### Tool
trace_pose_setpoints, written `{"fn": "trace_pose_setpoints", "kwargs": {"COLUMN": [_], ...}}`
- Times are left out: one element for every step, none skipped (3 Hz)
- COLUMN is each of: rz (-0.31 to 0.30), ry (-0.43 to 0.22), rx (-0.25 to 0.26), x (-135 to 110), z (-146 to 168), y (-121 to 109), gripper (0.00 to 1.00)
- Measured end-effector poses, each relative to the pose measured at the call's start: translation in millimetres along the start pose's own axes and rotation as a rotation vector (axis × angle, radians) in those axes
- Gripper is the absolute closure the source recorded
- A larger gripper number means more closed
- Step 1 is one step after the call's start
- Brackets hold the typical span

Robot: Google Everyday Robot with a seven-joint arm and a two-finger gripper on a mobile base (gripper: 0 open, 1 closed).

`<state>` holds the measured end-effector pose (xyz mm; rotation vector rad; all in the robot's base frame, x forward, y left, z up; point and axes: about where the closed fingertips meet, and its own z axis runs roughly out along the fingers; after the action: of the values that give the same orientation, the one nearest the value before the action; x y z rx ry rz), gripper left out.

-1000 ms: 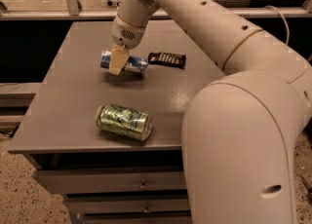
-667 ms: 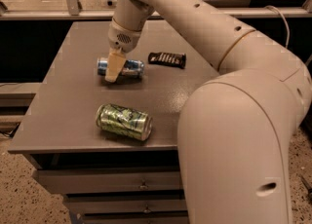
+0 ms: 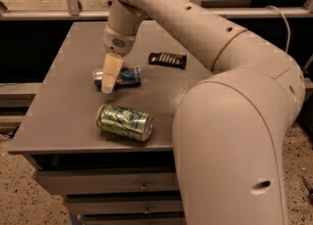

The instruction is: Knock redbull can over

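Note:
The redbull can [image 3: 128, 76] is slim and blue-and-silver. It lies on its side on the grey table [image 3: 63, 116], its silver top pointing left. My gripper [image 3: 110, 74] hangs from the arm directly over the can's left half, with its pale fingers in front of the can and hiding part of it. The fingertips reach down to about the table surface on the can's near side.
A wider green-and-white patterned can [image 3: 124, 122] lies on its side near the table's front edge. A dark snack bar [image 3: 167, 59] lies behind and to the right of the redbull can. My large arm body [image 3: 230, 141] fills the right foreground. Drawers sit below the table.
The gripper has shifted slightly left and toward the front along the lying can. The redbull can has rolled a little with it. The green can and snack bar have not moved.

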<state>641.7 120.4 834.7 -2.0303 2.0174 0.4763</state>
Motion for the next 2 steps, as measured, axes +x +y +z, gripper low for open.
{"fn": "trace_pose_setpoints", "kwargs": {"rz": [0.015,0.032], "ry": [-0.003,-0.061], "rx": [0.02,0.076], "x": [4.6,12.6], "z": [-3.9,-24.7], "y": [-0.8,-0.2], "gripper": [0.0,0.0]}}
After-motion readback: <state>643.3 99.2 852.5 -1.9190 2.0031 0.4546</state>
